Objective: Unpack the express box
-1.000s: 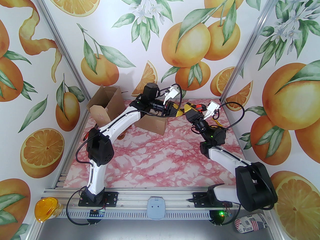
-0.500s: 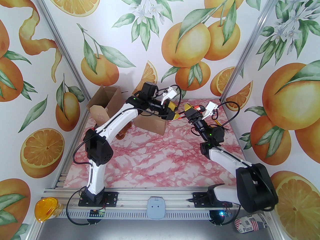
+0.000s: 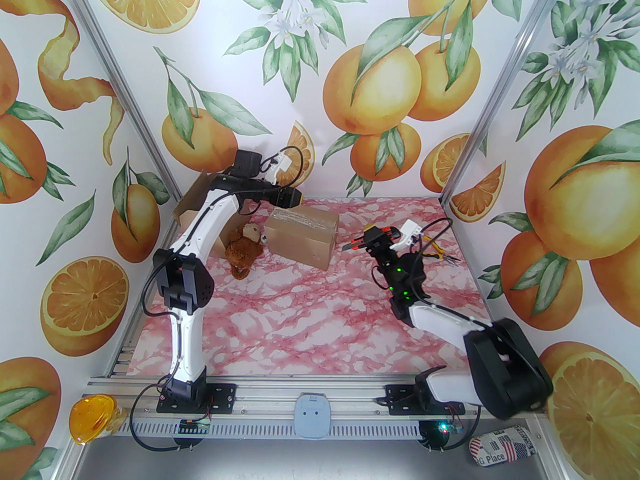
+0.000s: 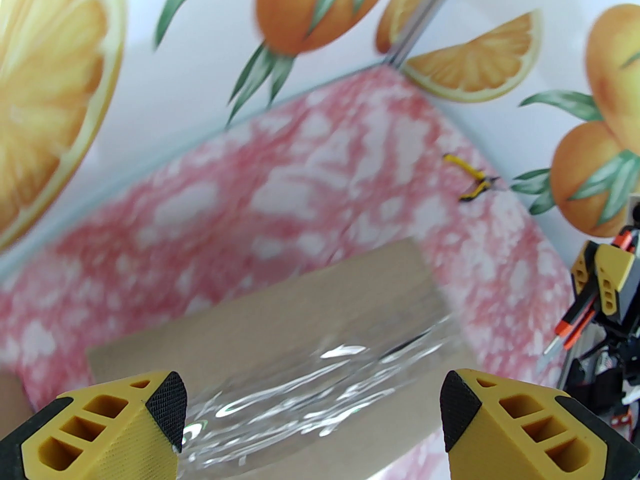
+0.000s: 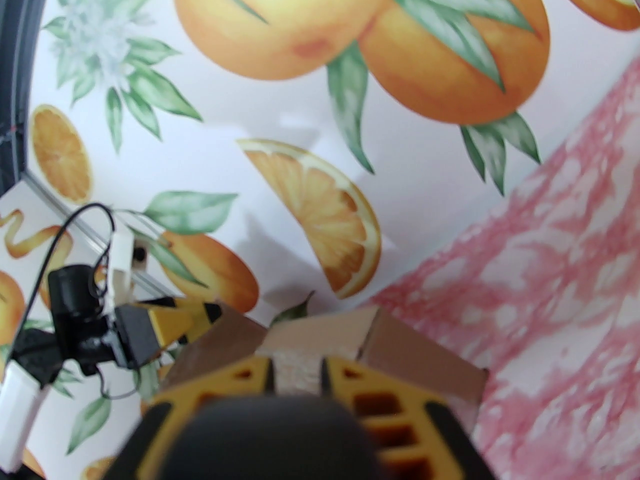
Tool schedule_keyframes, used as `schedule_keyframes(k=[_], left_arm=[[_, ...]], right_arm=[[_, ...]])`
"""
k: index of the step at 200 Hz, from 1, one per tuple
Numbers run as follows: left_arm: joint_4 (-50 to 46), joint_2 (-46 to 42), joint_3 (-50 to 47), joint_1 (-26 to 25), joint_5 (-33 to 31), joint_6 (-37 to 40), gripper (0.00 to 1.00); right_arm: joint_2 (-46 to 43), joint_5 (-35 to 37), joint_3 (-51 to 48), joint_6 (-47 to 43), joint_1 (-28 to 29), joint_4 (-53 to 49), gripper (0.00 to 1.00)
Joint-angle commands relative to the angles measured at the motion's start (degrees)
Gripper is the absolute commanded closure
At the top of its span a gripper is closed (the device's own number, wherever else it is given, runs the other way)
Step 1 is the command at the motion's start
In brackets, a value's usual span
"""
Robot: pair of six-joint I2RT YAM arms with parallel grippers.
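Near right of centre, on the pink marbled tabletop [image 3: 320,318]: right gripper [image 3: 369,237] clamped narrow on an orange-and-black utility knife [image 3: 354,244]. The blade end sticks out to the left and angles down toward the table. Yellow-handled pliers [image 3: 436,251] lie just right of that wrist and are not held.

Key relation: the sealed brown cardboard box [image 3: 300,238] sits directly left of the knife tip, close but apart, at about the same depth. Its long axis runs roughly left to right, and the right end faces the blade. A band of clear tape [image 4: 320,388] gleams across its top. I cannot tell which way the seam runs.

A brown plush bear [image 3: 242,254] lies just left of the box.

Farther back: left gripper [image 3: 295,197] hangs above the box's far-left edge. Its yellow fingers are spread wide and hold nothing. Beyond it, in the far left corner, stands an open cardboard box [image 3: 200,213].

Judgement: the right arm has the tool and the shorter path. The next move is likely a leftward reach onto the taped top. The left gripper is well placed to steady the box from above.
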Motion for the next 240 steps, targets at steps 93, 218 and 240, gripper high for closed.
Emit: schedule_keyframes(k=[93,218,240], left_arm=[[-6.1,1.5,-8.7,2.4,3.0,2.6,0.20],[-6.9,2.0,-10.7,2.7,3.3,2.8,0.23],[-7.0,2.1,-10.7,2.8,3.4,2.7,0.23]], right_arm=[[7.5,17.5,3.0,10.3,2.6,12.8,1.00],[17.7,19.7,7.8,15.1,4.0,18.9,1.00],[18.0,19.4,8.8,14.6,4.1,17.8,1.00]])
